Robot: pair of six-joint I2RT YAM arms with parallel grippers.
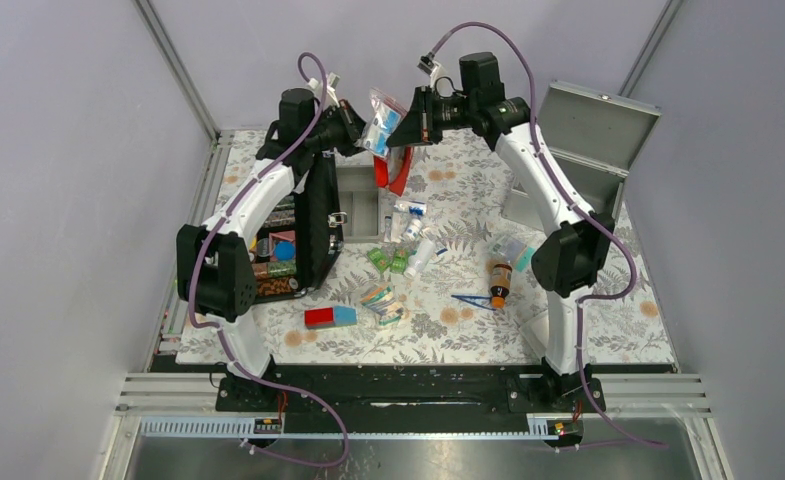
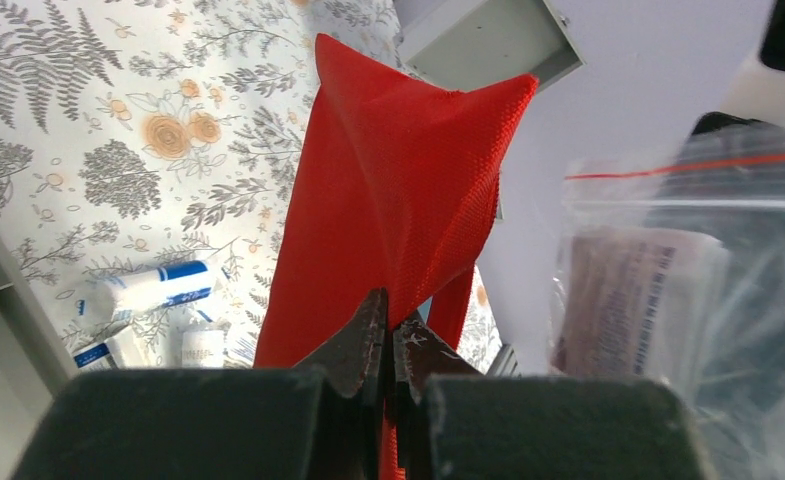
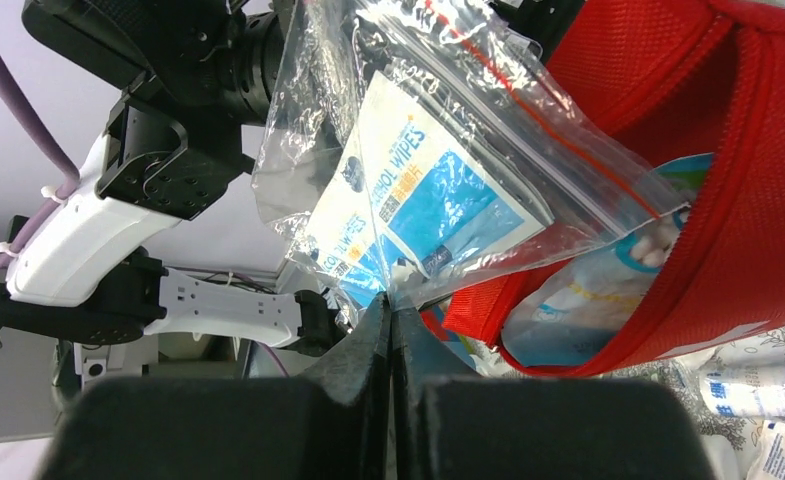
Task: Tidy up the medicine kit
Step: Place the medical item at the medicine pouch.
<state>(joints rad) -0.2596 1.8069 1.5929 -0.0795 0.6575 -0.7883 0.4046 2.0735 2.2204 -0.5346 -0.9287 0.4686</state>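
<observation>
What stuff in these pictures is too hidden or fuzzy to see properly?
- Medicine kit: top view, the right arm covers its inside.
- Zip bag: left wrist view, blurry up close; its packet's print is unreadable.
- Red pouch: right wrist view, cut off by the right edge; fabric hides its deeper contents.
- Black case: top view, contents too small, partly behind the left arm.
</observation>
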